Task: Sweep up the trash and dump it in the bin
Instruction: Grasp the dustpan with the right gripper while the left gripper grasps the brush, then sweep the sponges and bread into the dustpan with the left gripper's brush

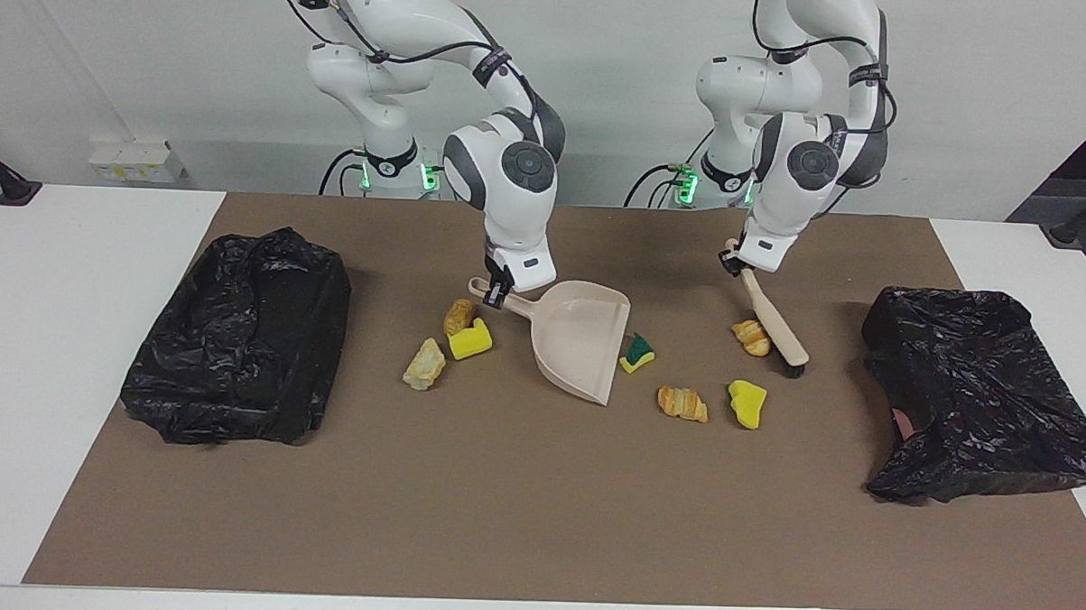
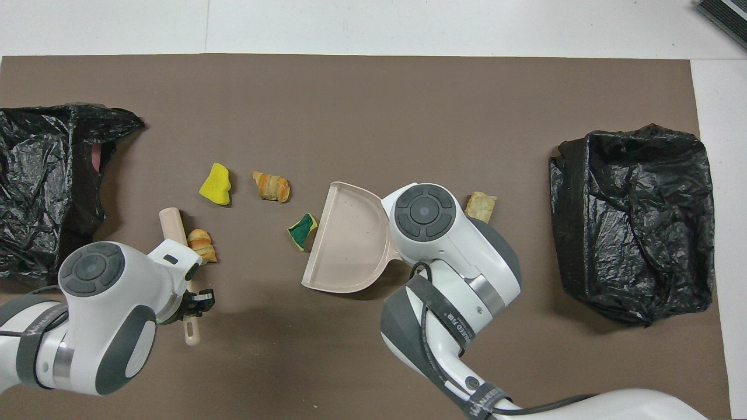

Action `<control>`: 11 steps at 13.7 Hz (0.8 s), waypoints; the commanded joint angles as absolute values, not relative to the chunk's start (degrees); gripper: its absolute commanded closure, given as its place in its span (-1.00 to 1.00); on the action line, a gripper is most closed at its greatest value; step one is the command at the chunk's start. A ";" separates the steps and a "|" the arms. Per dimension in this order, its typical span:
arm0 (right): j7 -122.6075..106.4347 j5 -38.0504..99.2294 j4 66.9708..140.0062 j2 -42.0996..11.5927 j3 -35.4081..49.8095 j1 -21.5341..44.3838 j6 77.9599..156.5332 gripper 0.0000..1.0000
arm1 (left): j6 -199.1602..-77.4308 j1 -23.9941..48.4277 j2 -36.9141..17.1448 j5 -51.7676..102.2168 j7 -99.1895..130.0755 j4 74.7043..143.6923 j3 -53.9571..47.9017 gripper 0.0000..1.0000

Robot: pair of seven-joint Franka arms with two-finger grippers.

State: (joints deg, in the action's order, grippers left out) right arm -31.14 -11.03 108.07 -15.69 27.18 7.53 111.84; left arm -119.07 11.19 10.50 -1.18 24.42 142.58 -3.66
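My right gripper [image 1: 496,294] is shut on the handle of the beige dustpan [image 1: 580,338], whose open mouth faces the yellow-green sponge [image 1: 637,352] just beside it. My left gripper [image 1: 739,262] is shut on the handle of the beige brush [image 1: 780,329], and its head rests against a golden pastry lump [image 1: 751,338]. A croissant-like lump [image 1: 682,403] and a yellow sponge chunk [image 1: 747,402] lie farther from the robots. By the dustpan's handle lie a brown lump [image 1: 459,316], a yellow sponge [image 1: 470,341] and a pale lump [image 1: 424,365]. In the overhead view the right arm hides its gripper.
Two bins lined with black bags stand on the brown mat [image 1: 517,521], one [image 1: 235,335] at the right arm's end and one [image 1: 973,392] at the left arm's end. White table [image 1: 53,369] borders the mat.
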 commanded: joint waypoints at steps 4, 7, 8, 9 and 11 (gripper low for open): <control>-27.60 -11.69 108.37 -16.35 27.51 7.56 114.17 1.00 | -122.78 13.71 4.07 -0.18 20.92 136.77 -11.23 1.00; -27.42 -11.69 108.37 -16.44 27.51 7.56 114.17 1.00 | -122.78 13.80 2.02 3.78 20.13 133.86 -16.51 1.00; -27.42 -11.69 108.37 -16.44 27.51 7.56 114.17 1.00 | -122.17 13.80 2.28 3.78 19.08 133.94 -19.66 1.00; -27.42 -11.69 108.37 -16.44 27.51 7.56 114.08 1.00 | -121.99 13.80 2.63 3.87 17.85 133.95 -22.21 1.00; -27.33 -11.69 108.37 -16.44 27.51 7.56 114.17 1.00 | -119.81 13.71 2.38 3.95 17.31 130.98 -26.87 1.00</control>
State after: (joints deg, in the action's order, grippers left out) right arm -29.29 -11.03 108.09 -16.14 27.13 8.01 112.70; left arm -122.56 13.20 2.76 3.14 19.17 134.13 -24.01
